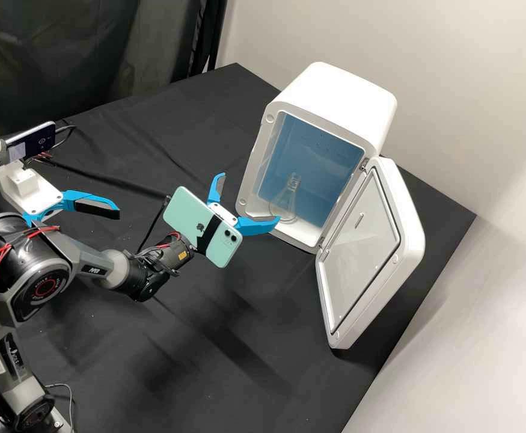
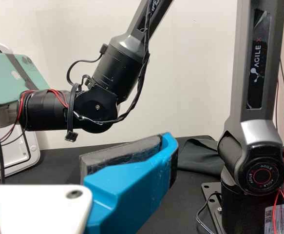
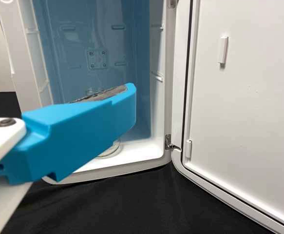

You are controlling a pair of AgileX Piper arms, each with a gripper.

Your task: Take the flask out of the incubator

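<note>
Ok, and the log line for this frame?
stage: pre-grasp | incubator: door open | flask: upright inside, not yet gripped | right gripper: open, at the chamber mouth

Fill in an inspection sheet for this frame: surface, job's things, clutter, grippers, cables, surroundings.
Surface: black cloth over the bench, wrinkled.
Job's things: white incubator, door open; clear conical flask upright on the blue chamber's floor.
Clutter: nothing seen.
Grippers: right gripper open at the incubator's mouth, not gripping the flask; left gripper near the arm bases.
Cables: red wires on an arm's base; black cable at the right wrist.
Surroundings: white wall, dark curtain.
</note>
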